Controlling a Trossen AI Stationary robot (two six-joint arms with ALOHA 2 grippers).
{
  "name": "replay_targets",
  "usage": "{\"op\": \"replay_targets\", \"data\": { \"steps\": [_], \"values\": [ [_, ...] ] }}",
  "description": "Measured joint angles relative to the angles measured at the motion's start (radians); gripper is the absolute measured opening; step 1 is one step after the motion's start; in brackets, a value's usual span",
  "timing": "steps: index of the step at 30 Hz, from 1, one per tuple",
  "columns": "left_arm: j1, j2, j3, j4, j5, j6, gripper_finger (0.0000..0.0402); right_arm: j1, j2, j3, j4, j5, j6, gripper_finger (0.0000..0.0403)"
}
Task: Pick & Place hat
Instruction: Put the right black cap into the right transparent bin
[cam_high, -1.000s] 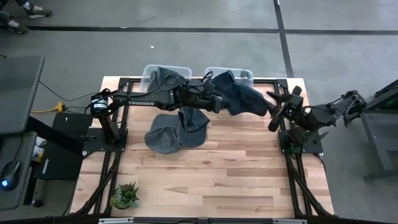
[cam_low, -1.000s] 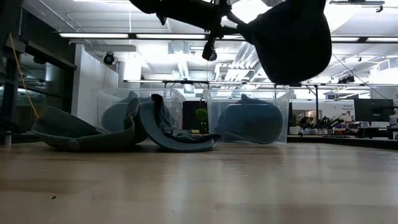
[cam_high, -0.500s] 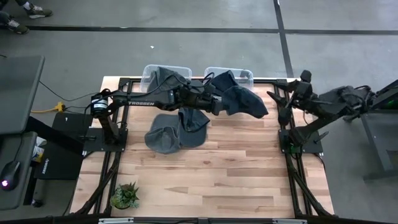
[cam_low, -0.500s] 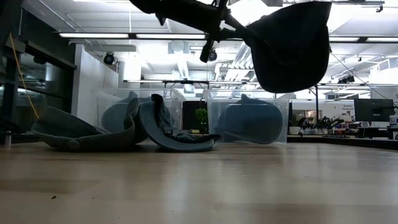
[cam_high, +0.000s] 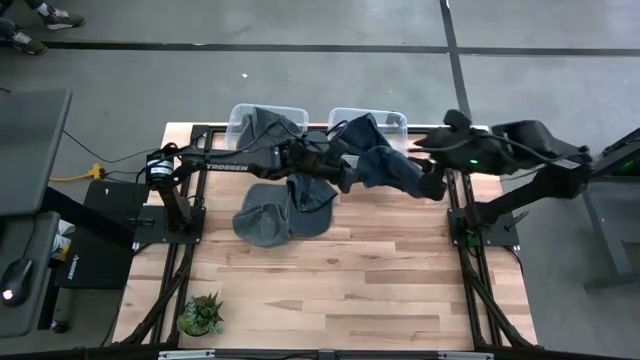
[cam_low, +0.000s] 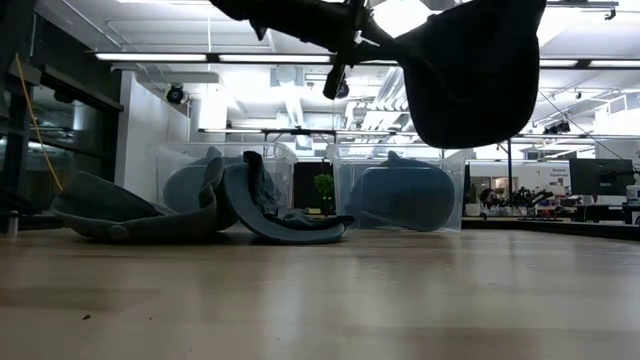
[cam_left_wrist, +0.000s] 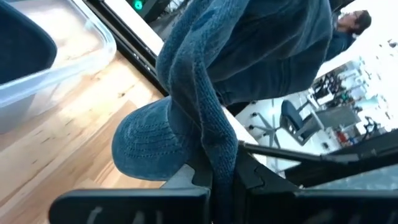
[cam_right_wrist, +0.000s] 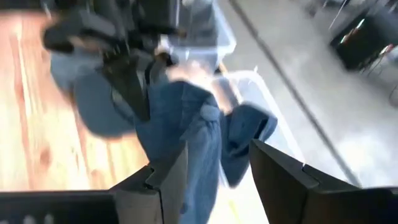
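A blue denim hat (cam_high: 390, 165) hangs in the air over the table's far middle, in front of two clear bins; the low view shows the hat (cam_low: 470, 75) high above the wood. My left gripper (cam_high: 348, 170) reaches in from the left and is shut on it. My right gripper (cam_high: 432, 180) stands open at the hat's right end. In the right wrist view the hat's cloth (cam_right_wrist: 193, 130) runs down between the open fingers (cam_right_wrist: 168, 177). Two more hats (cam_high: 285, 210) lie on the table below the left arm. My left gripper pinches a bunched fold of the hat's cloth (cam_left_wrist: 217, 158) between its two fingers, coming nearly level from the table's left. The hat is lifted clear and hangs out beyond the fingers, its brim (cam_left_wrist: 149, 149) sagging below. My right gripper: I cannot tell whether its open fingers touch the cloth.
The left bin (cam_high: 240, 118) and the right bin (cam_high: 392, 120) stand at the table's far edge, each with a blue hat inside. A small potted plant (cam_high: 203, 315) sits at the near left corner. Bare wood fills the near half of the table.
My right gripper has turned a good way while shifting only a little, and still stands at the hat's right end. My left gripper has kept its place and rolled a little, tipping the hat it holds.
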Motion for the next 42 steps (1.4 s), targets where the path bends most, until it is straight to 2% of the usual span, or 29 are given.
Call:
{"op": "replay_targets", "data": {
  "steps": [5,12,17,22,30,38,42],
  "values": [
    [-0.004,0.000,0.000,-0.030,0.009,0.031,0.0004,-0.075,0.064,0.049,-0.052,-0.124,0.000,0.0201],
    [-0.005,0.000,0.000,-0.042,0.006,0.064,0.0004,-0.161,0.125,0.049,-0.064,-0.308,0.008,0.0258],
    [-0.005,0.000,0.000,-0.042,0.005,0.084,0.0004,-0.206,0.181,0.049,-0.092,-0.329,0.007,0.0272],
    [-0.004,0.000,0.000,-0.042,-0.006,0.101,0.0004,-0.240,0.236,0.049,-0.115,-0.386,0.024,0.0273],
    [-0.004,0.000,0.000,-0.040,0.003,0.116,0.0004,-0.269,0.320,0.048,-0.178,-0.410,0.064,0.0273],
    [-0.004,0.000,0.000,-0.040,0.040,0.131,0.0004,-0.272,0.361,0.036,-0.202,-0.443,0.107,0.0273],
    [-0.003,0.000,0.000,-0.041,0.056,0.152,0.0004,-0.272,0.350,-0.020,-0.202,-0.435,0.162,0.0273]
  ]
}}
